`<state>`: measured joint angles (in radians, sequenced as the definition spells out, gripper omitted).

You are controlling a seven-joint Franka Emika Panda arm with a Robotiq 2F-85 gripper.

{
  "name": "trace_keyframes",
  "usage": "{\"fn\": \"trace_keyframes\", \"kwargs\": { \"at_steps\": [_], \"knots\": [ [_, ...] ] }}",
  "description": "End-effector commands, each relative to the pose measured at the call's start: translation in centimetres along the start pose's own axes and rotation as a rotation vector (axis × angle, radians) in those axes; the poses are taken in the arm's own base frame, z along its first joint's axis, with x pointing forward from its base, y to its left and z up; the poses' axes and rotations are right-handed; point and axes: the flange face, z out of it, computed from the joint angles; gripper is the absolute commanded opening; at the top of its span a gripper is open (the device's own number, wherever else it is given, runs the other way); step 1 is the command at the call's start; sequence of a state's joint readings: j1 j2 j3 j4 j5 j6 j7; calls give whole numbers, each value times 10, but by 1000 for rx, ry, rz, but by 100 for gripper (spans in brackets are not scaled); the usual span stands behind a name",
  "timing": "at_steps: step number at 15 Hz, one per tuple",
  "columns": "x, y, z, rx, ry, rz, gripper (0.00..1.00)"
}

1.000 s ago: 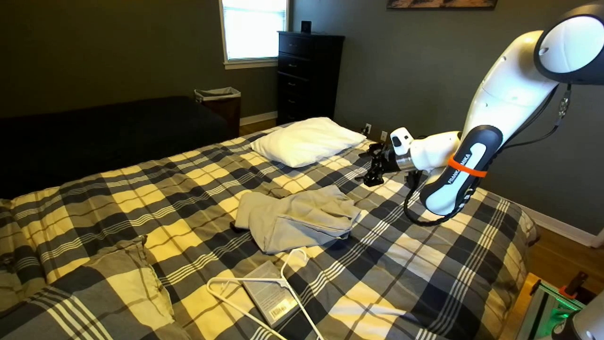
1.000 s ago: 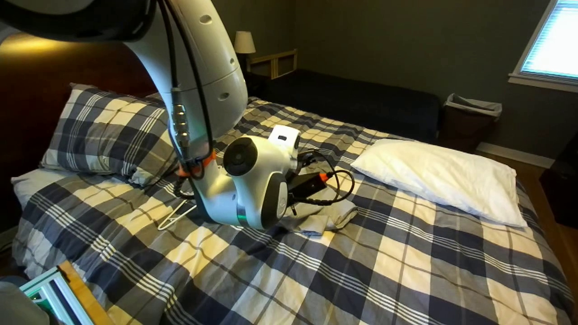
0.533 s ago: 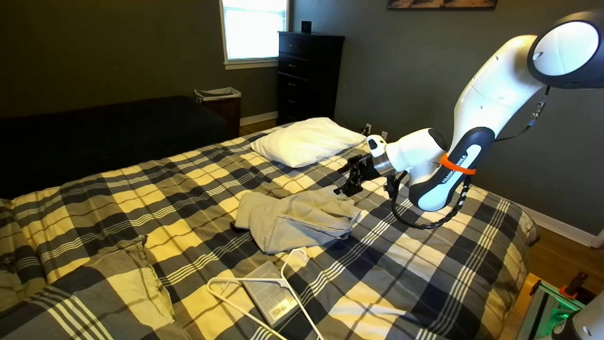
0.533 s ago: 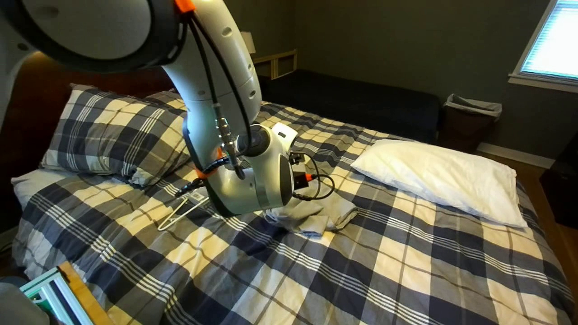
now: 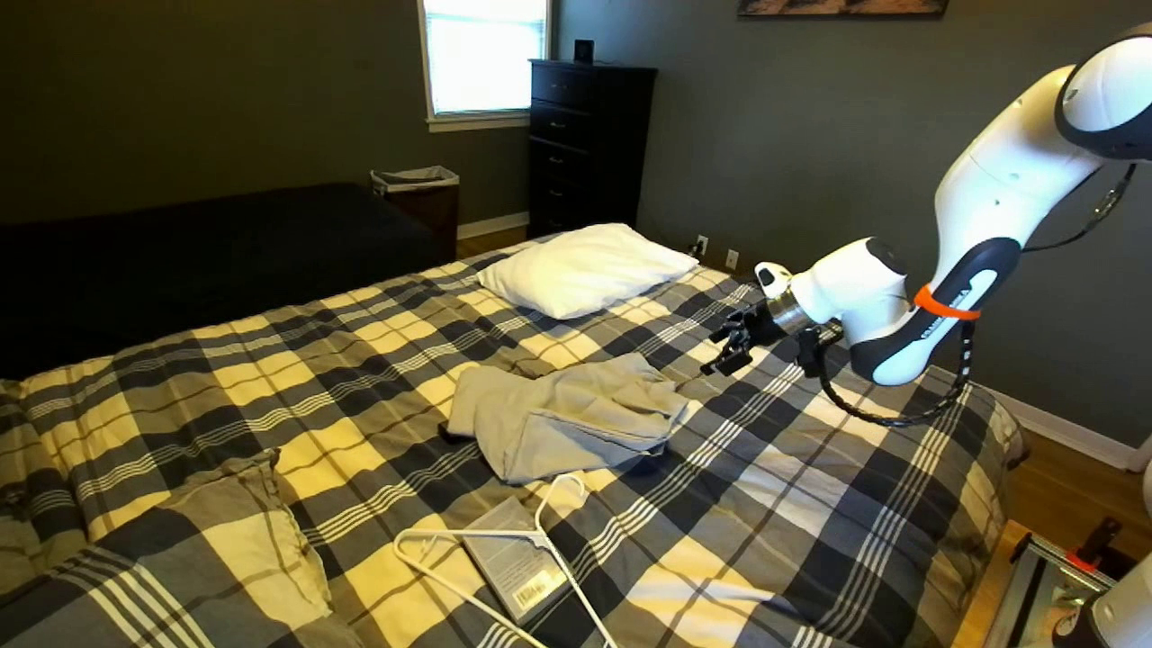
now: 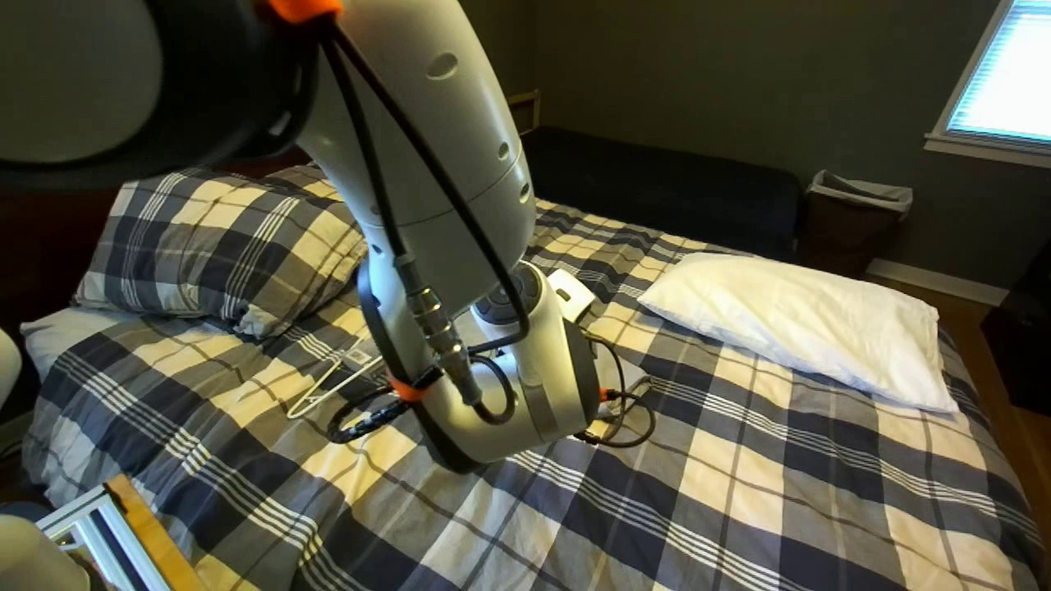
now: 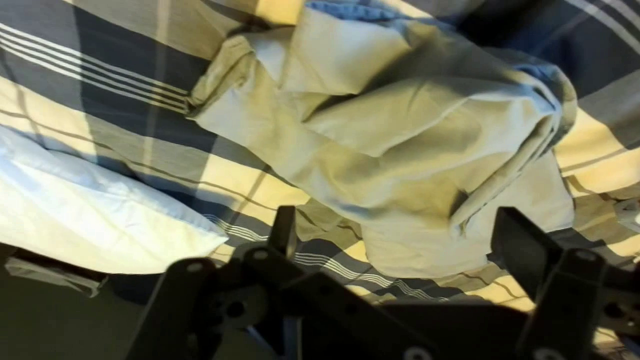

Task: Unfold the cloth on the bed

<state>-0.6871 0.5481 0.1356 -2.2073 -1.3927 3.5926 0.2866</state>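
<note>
Barcode (image 5: 533,594) shows at the near end of the flat grey box (image 5: 513,556) on the near part of the plaid-covered bed (image 5: 783,504); the box's other print (image 5: 520,569) is too small for you to read. The white hanger (image 5: 542,540) lies partly over that box, its hook toward the far side. On your Panda arm (image 5: 1003,171), the lettering (image 5: 934,328) beside the orange band (image 5: 947,307) is too blurred to make out.

In an exterior view you see the crumpled grey cloth (image 5: 576,414) heaped on the bed, just beyond the hanger's hook and left of your gripper (image 7: 396,222), which hangs above the bed, apart from the cloth. Your jaws are released and spread wide. The wrist view puts the cloth ahead of them, much of it lined up with the opening between. The white pillow (image 5: 585,270) lies on the far side, apart from the cloth. A dark chest of drawers (image 5: 589,144) stands beyond.
</note>
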Motion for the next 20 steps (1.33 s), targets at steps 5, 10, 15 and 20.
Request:
{"fn": "trace_keyframes", "kwargs": {
  "at_steps": [5, 10, 15, 20],
  "knots": [
    [-6, -21, -5, 15, -94, 158, 100],
    [-20, -66, -14, 57, -183, 381, 100],
    [-22, -69, -29, 25, -213, 600, 100],
    [-22, -62, -35, 32, -203, 621, 100]
  ]
}}
